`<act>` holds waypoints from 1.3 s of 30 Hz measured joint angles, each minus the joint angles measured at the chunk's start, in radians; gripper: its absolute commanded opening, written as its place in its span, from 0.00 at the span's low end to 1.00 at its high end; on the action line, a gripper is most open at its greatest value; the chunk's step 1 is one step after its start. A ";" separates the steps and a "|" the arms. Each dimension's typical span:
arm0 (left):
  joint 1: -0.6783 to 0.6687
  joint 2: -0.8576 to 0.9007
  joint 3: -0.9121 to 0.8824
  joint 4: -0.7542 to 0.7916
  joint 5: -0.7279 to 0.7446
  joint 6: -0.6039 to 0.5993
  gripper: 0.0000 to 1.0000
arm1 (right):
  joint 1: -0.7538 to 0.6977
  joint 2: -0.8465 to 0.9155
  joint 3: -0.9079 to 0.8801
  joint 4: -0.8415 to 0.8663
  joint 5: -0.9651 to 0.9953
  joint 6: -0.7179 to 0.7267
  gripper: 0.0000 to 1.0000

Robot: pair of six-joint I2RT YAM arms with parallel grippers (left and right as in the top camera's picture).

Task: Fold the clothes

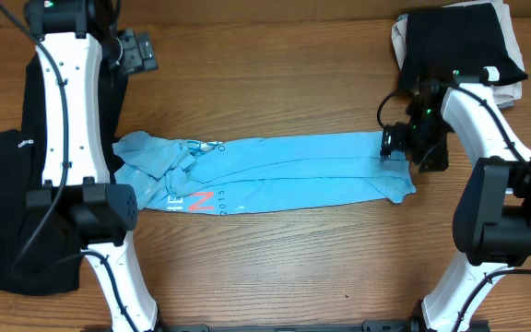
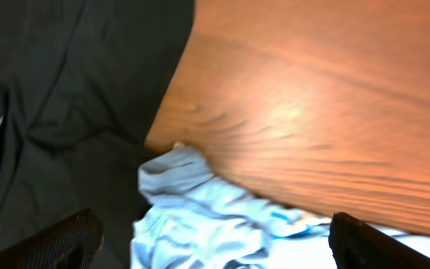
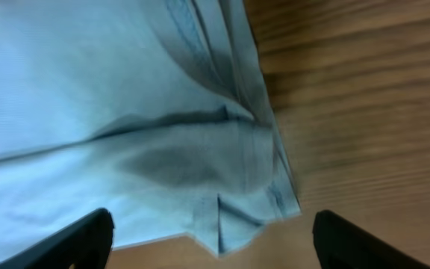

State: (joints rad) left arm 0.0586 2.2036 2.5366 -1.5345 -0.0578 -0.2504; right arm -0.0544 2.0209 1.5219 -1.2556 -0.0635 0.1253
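Lying lengthwise on the counter [image 1: 293, 272], the T-shirt [image 1: 284, 173] is bunched at one end; the left gripper [image 2: 213, 240] and right gripper [image 3: 211, 237] both stand apart, empty.

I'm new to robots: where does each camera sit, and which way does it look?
Overhead: above the table, facing straight down; shows the left arm, the right arm and the blue T-shirt between them.
Left wrist: on the left arm, facing down at the T-shirt's bunched end and a dark garment; left tool open.
Right wrist: on the right arm, close over the T-shirt's other end; right tool open.
Shared: all three show the T-shirt.
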 measured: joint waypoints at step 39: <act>0.000 0.000 0.003 0.025 0.066 0.018 1.00 | -0.325 -0.005 0.037 0.020 -0.138 0.025 0.04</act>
State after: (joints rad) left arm 0.0589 2.2032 2.5393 -1.5097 0.0082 -0.2325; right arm -0.3798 2.0155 1.5593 -1.2358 -0.2020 0.1501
